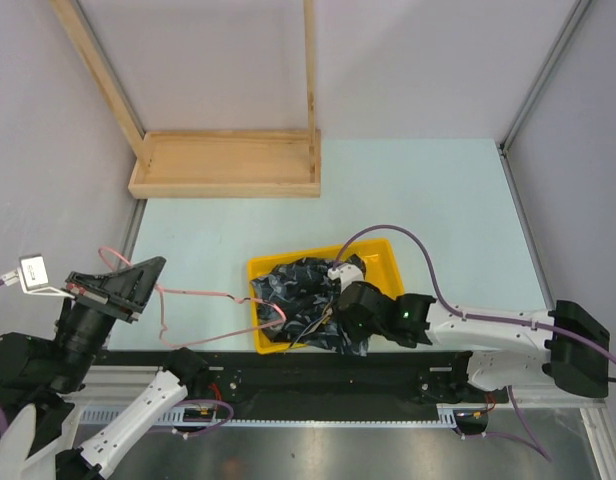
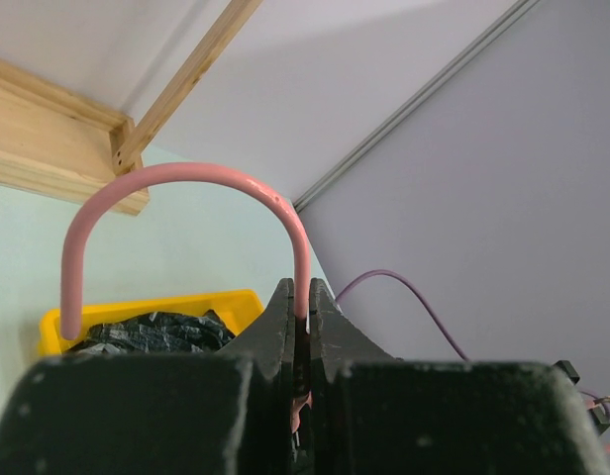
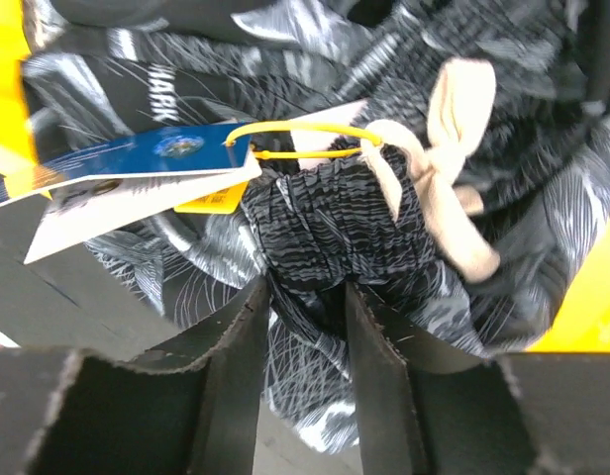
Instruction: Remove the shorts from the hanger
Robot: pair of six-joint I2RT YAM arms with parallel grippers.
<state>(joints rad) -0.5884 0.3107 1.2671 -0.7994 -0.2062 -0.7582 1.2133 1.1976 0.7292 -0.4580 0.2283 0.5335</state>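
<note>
The black shorts [image 1: 303,285] with a pale wavy print lie bunched in the yellow tray [image 1: 383,250]. My right gripper [image 1: 338,292] is down on them. In the right wrist view its fingers [image 3: 236,346] straddle a fold of the shorts [image 3: 335,218] just under the gathered waistband, beside a cream drawstring bow [image 3: 449,148] and the blue, white and yellow tags [image 3: 137,153]. The pink wire hanger [image 1: 203,293] runs from the shorts out to the left. My left gripper [image 2: 301,297] is shut on the stem of its hook [image 2: 186,170], left of the tray [image 2: 147,302].
A wooden tray with upright wooden posts [image 1: 228,165] stands at the back of the pale green table. Grey walls close in on both sides. A purple cable [image 1: 418,245] arcs over the tray's right end to the right arm.
</note>
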